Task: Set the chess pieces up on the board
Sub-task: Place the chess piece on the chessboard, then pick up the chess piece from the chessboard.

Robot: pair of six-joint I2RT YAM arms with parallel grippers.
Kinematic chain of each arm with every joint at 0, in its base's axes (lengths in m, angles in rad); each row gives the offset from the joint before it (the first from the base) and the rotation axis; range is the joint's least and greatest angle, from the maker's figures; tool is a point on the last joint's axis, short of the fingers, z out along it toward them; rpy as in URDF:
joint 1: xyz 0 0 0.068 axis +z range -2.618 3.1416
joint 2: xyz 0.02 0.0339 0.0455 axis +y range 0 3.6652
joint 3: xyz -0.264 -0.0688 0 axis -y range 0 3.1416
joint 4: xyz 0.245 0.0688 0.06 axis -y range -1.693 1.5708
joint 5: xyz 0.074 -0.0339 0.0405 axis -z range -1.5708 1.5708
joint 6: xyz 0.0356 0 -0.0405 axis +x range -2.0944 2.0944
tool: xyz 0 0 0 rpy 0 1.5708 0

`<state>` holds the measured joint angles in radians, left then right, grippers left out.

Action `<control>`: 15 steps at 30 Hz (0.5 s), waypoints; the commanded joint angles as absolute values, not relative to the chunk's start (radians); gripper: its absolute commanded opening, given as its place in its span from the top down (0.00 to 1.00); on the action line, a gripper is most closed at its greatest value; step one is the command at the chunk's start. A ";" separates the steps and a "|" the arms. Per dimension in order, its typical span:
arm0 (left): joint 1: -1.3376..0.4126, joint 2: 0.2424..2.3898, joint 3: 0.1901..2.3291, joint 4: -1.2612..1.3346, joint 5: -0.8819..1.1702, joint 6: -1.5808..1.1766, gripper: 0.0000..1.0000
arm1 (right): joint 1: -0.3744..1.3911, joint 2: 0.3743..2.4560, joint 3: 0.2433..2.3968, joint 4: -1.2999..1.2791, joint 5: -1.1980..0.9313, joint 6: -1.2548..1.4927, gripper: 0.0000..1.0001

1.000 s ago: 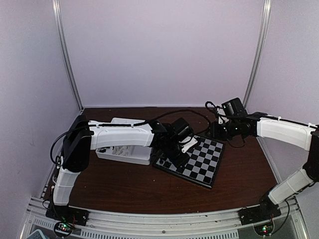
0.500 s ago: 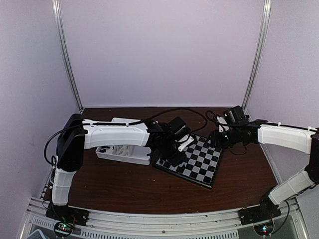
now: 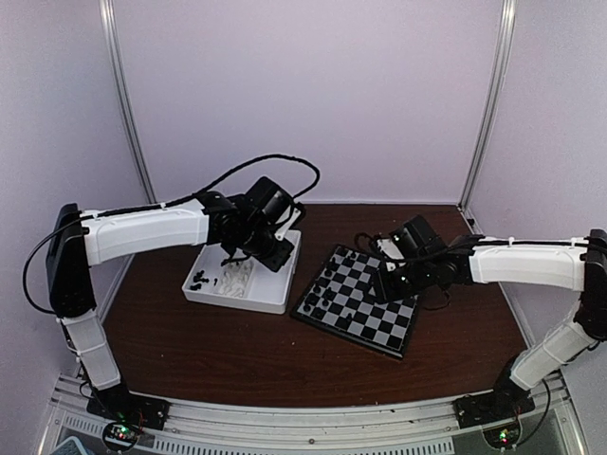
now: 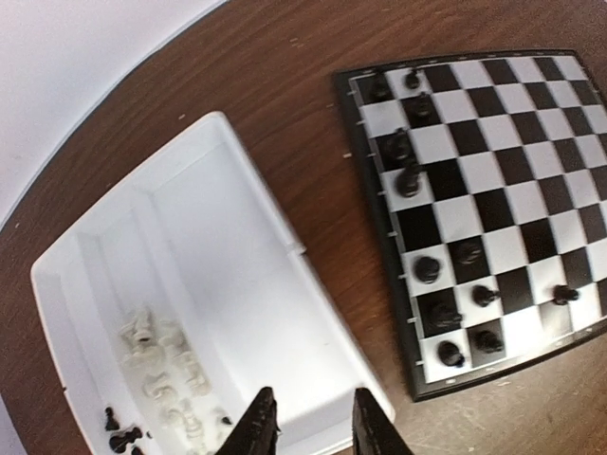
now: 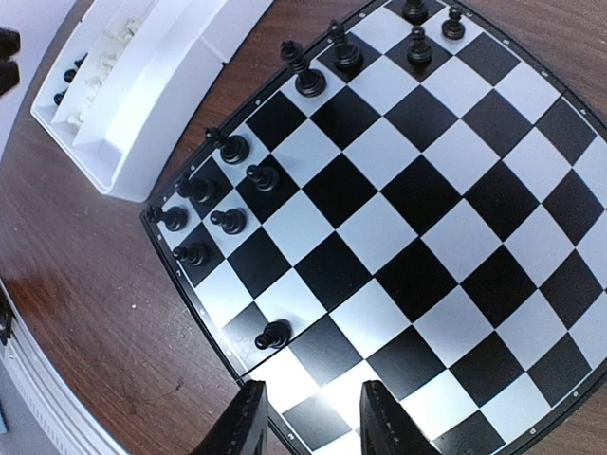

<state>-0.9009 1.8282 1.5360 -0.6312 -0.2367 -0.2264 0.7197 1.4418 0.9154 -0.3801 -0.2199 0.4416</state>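
Left pincer (image 4: 313,431) parted, empty, above white tray (image 4: 237,284). Right pincer (image 5: 308,422) parted, empty, above board (image 5: 408,237) near its edge. Board flat on table (image 4: 303,85), just beside tray. Black chess pieces (image 5: 261,175) stand on squares along tray-side edge; white chess pieces (image 4: 152,360) and few black lie in tray's end compartment

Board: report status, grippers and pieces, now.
Left gripper open, empty, above the tray. Right gripper open, empty, over the board. Black pieces along one board edge; white pieces and a few black ones in tray. No obstruction seen.
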 commanded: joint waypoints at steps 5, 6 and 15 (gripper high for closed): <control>-0.775 1.679 1.382 -0.594 -0.318 -0.234 0.70 | 0.838 1.578 1.046 -0.504 -0.082 0.387 0.65; -0.766 1.671 1.369 -0.590 -0.323 -0.234 0.70 | 0.848 1.595 1.060 -0.516 -0.077 0.383 0.65; -0.729 1.657 1.336 -0.591 -0.346 -0.228 0.69 | 0.901 1.703 1.135 -0.574 -0.043 0.365 0.69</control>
